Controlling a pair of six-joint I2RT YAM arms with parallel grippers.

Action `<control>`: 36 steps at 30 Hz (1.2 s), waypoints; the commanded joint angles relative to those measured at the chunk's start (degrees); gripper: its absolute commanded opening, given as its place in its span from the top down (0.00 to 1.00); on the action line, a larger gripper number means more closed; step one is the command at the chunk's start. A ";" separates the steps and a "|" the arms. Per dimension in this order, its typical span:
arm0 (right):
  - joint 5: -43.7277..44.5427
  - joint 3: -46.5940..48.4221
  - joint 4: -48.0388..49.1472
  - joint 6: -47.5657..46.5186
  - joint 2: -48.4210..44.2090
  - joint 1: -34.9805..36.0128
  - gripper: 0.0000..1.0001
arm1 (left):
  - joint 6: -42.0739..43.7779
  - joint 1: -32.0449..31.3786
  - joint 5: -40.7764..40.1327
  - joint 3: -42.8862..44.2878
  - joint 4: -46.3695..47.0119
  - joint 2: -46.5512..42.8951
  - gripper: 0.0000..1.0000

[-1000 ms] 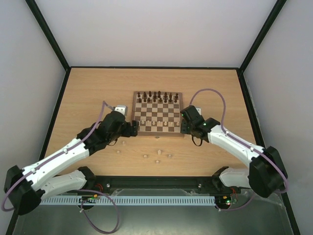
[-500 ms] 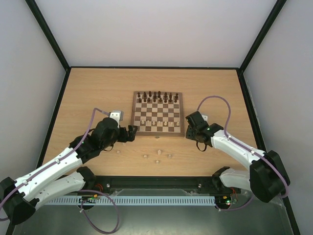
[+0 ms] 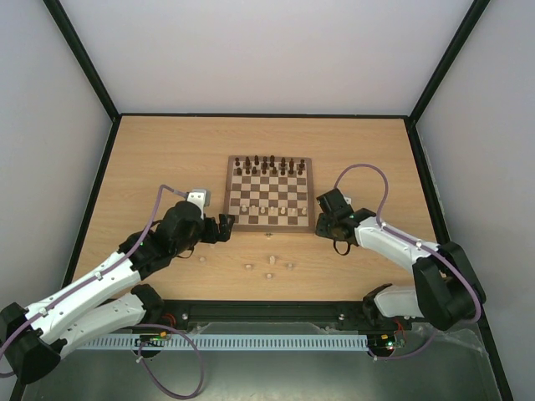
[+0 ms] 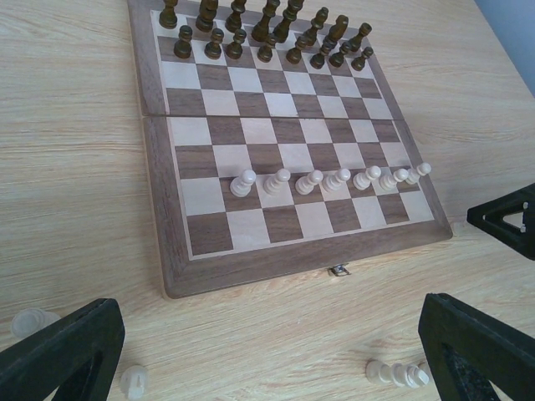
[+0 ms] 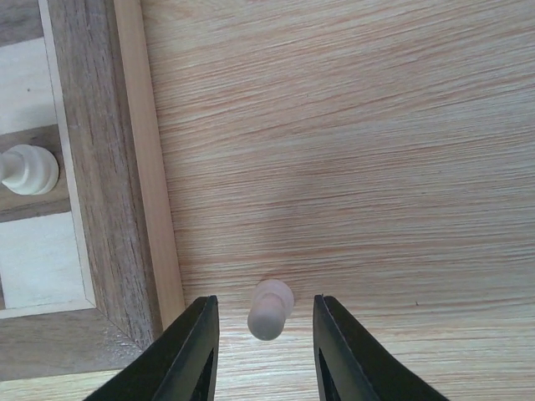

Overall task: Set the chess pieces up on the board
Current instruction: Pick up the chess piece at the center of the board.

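The board [image 3: 269,228] lies mid-table, with several pale chess pieces [image 4: 322,180] in a row on its near side. More pale chess pieces [image 3: 270,262] lie loose on the table in front of it. My right gripper [image 5: 265,305] is open at the board's near right corner [image 5: 100,209]. Its fingers stand either side of an upright pale pawn [image 5: 269,311] on the table, with a gap on each side. Near the board's near left corner, my left gripper [image 4: 269,305] is wide open and holds nothing. An upright pale piece [image 4: 397,373] stands by its right finger.
Dark brown pieces [image 3: 269,165] fill the board's far two rows. Two pale pieces [image 4: 29,322] sit on the table by the left gripper's left finger. A pale pawn [image 5: 29,170] stands on the board's right edge file. Black frame rails border the table.
My right gripper drew back from the board's right edge to its near right corner and its jaws narrowed around the pawn. The left arm pulled back a little, then stayed still.
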 commanded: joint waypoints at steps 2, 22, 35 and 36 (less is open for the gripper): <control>-0.36 -1.38 0.19 -0.65 0.63 -0.26 0.68 | -0.06 -0.13 0.21 -0.24 0.32 -0.88 0.00; -1.36 -2.60 1.83 -1.27 1.49 -0.25 0.73 | -0.74 -0.13 -0.36 -1.11 1.00 -0.46 0.00; -0.46 0.12 1.51 -1.21 3.53 -0.25 0.78 | -0.50 -0.13 -0.72 -1.07 1.33 0.08 0.01; -0.39 0.30 1.47 -1.27 3.72 -0.25 0.78 | -0.44 -0.13 -0.86 -1.03 1.33 0.14 0.01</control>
